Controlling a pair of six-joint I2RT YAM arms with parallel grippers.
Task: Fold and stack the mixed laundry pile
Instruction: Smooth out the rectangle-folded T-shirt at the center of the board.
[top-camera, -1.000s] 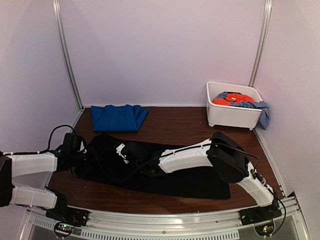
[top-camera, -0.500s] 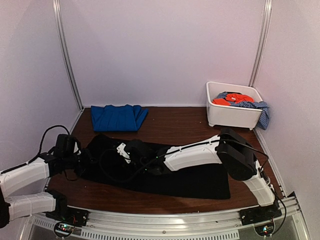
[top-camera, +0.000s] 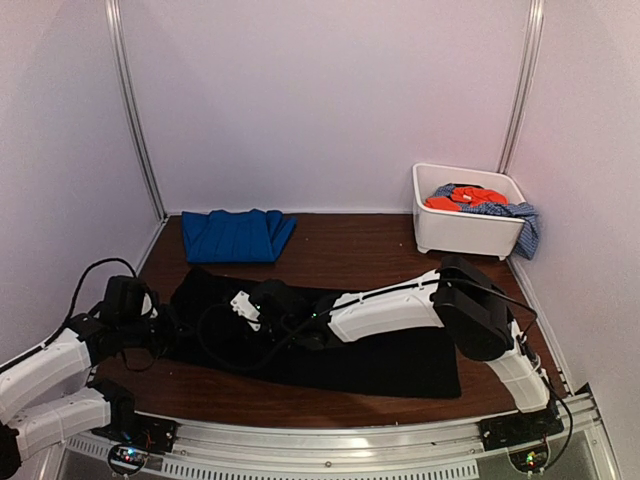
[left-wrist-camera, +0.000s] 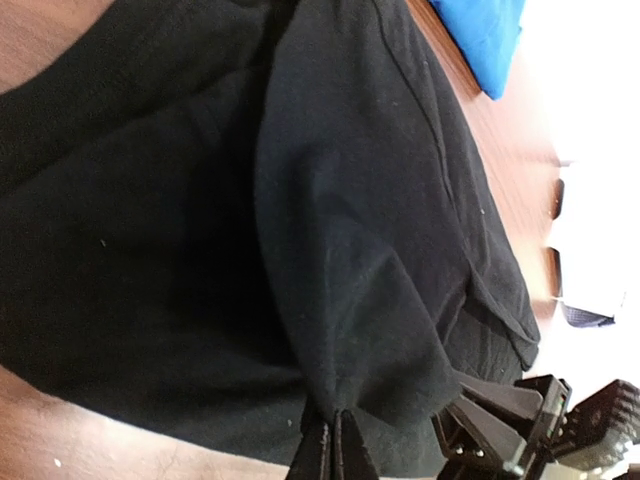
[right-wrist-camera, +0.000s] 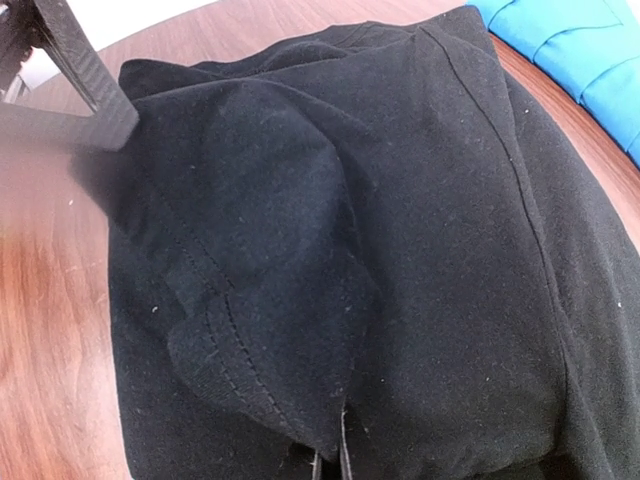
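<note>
Royal-blue cloth garment (top-camera: 235, 236) folded; left gripper (left-wrist-camera: 331, 447), right gripper (right-wrist-camera: 335, 462) clamp black cloth garment (top-camera: 400, 362), likely mid-fold; orange-red cloth (top-camera: 470, 197), speckled cloth (top-camera: 517, 216) pending.

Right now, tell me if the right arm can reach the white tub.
Probably not yet: the right gripper is shut on the black garment. Bare table lies between it and the white tub, so after letting go, likely yes.
</note>
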